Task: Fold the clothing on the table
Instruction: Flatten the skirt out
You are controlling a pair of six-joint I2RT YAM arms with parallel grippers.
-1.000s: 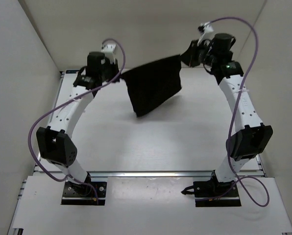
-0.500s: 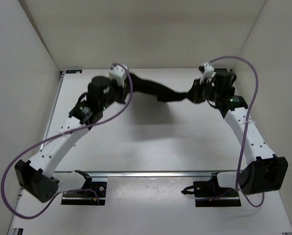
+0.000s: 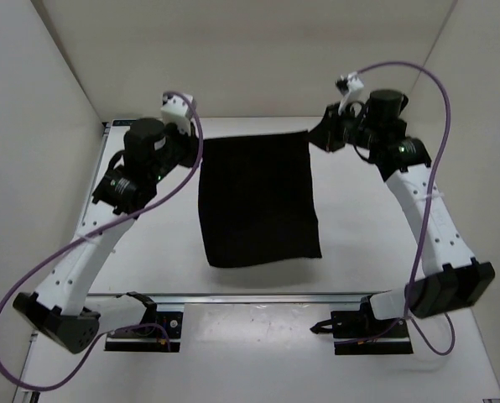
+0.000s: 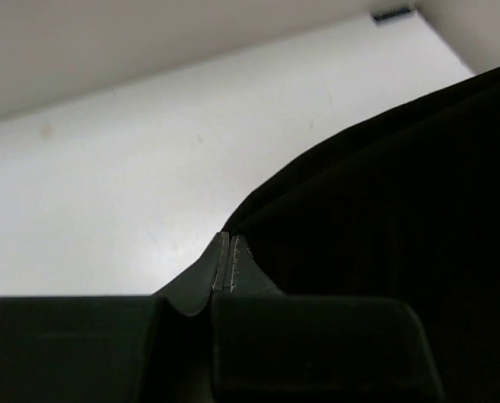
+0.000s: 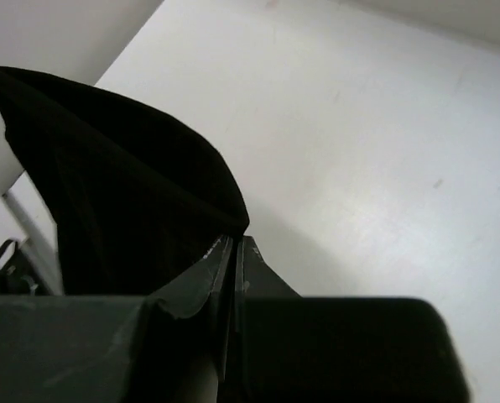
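Clothing (image 3: 258, 201) is up off the flat, stretched as one broad black panel btwn both arms, w/ no crease or fold line visible on it. Left gripper (image 3: 198, 147) is clenched on the clothing's far-left corner; left wrist view shows jaws pinched together w/ fabric edge coming out at the tips. Right gripper (image 3: 313, 136) grasps the clothing's far-right corner the same way: jaws tight, cloth bunching out at the tips in right wrist view. Far edge of clothing runs fairly straight btwn the two grips, raised above the worktop (image 3: 376, 243) beneath it. Near hem of clothing sits close to the metal rail (image 3: 258, 296) in top view. Can't tell if that hem touches the worktop or hangs free.

Progress, my read: early. Garment is picked up & opened out, so prep looks done, but no folds made yet. Left to do: lay it flat on the worktop, bring one edge over to the opposite edge, prob. repeat, then let go. Roughly first quarter of the job at most.
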